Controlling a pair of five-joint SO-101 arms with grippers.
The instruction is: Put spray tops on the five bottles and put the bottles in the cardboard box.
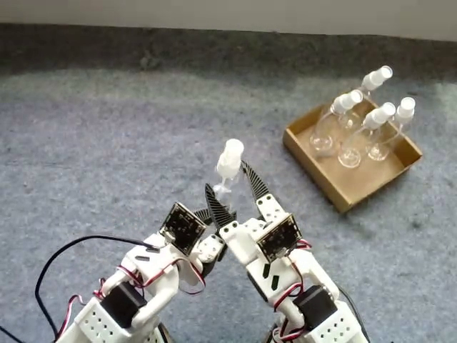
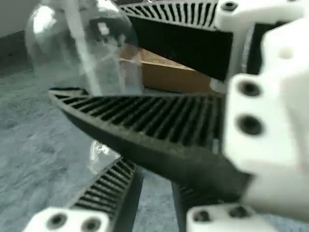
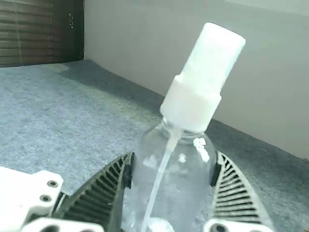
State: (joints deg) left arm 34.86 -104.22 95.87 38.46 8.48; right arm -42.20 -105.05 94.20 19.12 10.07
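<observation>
The fifth bottle (image 3: 169, 188), its spray top (image 3: 203, 82) seated, is clamped at the belly between the ribbed black jaws of the right gripper (image 3: 174, 162). It is held over the grey carpet (image 1: 107, 143), well apart from the cardboard box (image 1: 314, 175). Clear, round and slick, it could slip or swing. Best carry it upright and lower it into the box's bare near side, clear of the four capped bottles (image 1: 357, 128). The left gripper (image 1: 206, 216) sits just beside, holding nothing; whether its jaws are parted I cannot tell.
</observation>
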